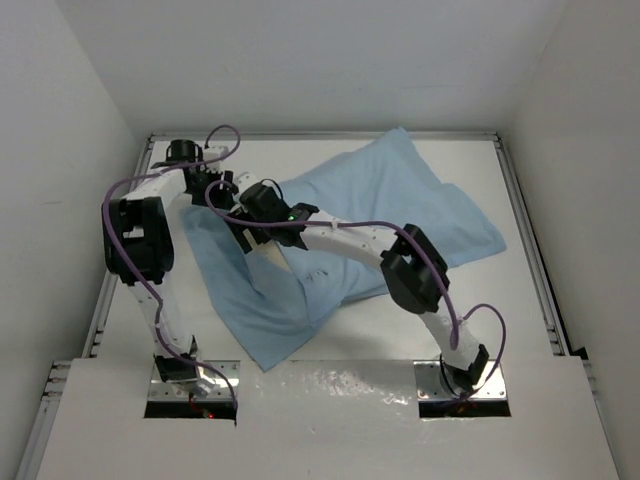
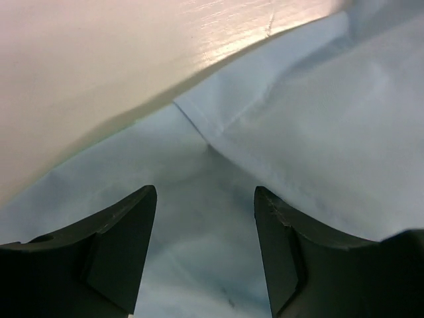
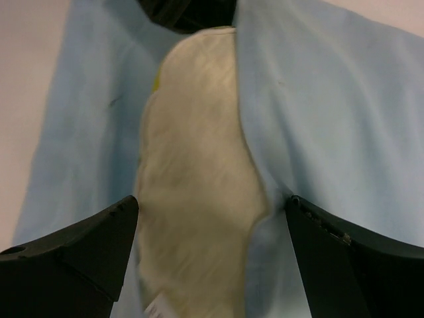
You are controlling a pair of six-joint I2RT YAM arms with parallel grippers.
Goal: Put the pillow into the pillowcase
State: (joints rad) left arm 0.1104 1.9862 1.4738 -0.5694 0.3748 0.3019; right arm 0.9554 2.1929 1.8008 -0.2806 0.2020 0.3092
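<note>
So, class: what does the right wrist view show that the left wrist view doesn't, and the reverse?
Only the right wrist view shows the cream pillow poking out of the mouth of the pillowcase. Only the left wrist view shows a stitched hem edge running across the cloth. Both show pale blue cloth beneath an open tool, the right tool and the left tool, with neither gripping anything.

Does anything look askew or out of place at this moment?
Yes. The cream end of the pillow sticks out of the pillowcase at its mouth, uncovered, so the insertion looks unfinished. The pillowcase also lies diagonally across the table, rumpled rather than squared up.
</note>
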